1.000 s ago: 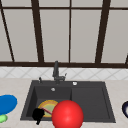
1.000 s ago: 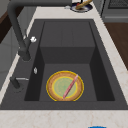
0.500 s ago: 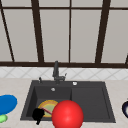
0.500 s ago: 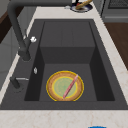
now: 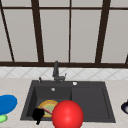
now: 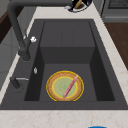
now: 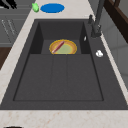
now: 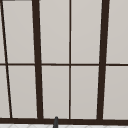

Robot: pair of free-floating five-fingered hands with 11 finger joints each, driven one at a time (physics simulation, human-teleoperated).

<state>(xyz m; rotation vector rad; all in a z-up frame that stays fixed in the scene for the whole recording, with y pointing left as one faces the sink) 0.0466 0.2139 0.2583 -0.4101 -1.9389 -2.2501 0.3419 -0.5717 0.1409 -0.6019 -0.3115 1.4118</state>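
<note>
**Hand at sink's front edge**

One left hand (image 5: 38,115) hovered lower left of frame, finger state unreadable. Beside it: one yellow plate (image 5: 48,107) in the sink (image 5: 90,100), one pink stick (image 6: 70,86) across it. One red ball (image 5: 67,114) lower centre. One blue dish (image 5: 7,103) far left.

The sink's (image 6: 32,75) right half lies bare, while a plate (image 6: 65,86) with a pink stick (image 6: 70,86) occupies the left basin floor.

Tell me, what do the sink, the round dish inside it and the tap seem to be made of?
The sink looks like dark matte stone or composite: charcoal, no glare. The dish, yellow-rimmed with a green centre, could be glazed ceramic or plastic. A pink stick lies across it. The tap looks like matte black metal.
</note>
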